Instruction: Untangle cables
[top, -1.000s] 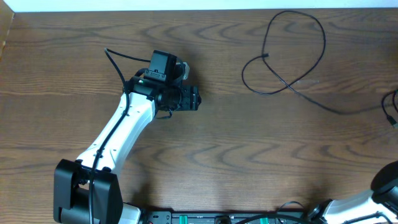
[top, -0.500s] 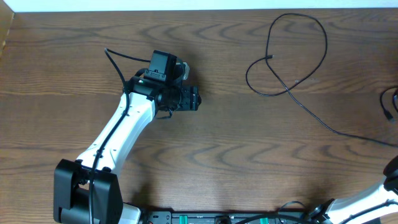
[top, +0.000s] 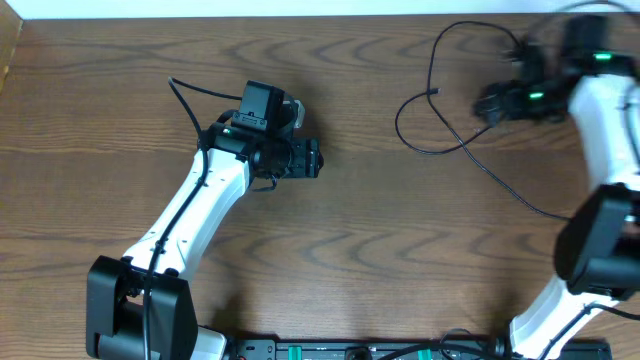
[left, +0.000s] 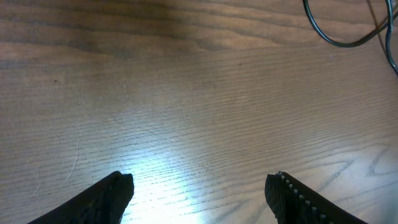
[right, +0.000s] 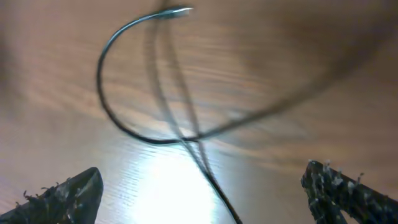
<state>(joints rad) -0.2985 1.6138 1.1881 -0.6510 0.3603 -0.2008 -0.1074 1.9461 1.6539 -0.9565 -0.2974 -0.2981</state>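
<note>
Overhead: black cable (top: 463, 146) lies looped on the bench (top: 400, 270), right side. Right gripper (top: 487, 103), blurred, is at the loop; left gripper (top: 320, 158) is well apart.
Left wrist: jaws apart, empty.
Right wrist: jaws wide apart above crossed strands.
Likely the reach step; next move calls for pinching a single strand.

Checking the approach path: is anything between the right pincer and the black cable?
Nothing visible does. The right pincer is open, and the black cable lies uncovered on the table ahead of it. The wrist view is blurred, so small things could be missed.
</note>
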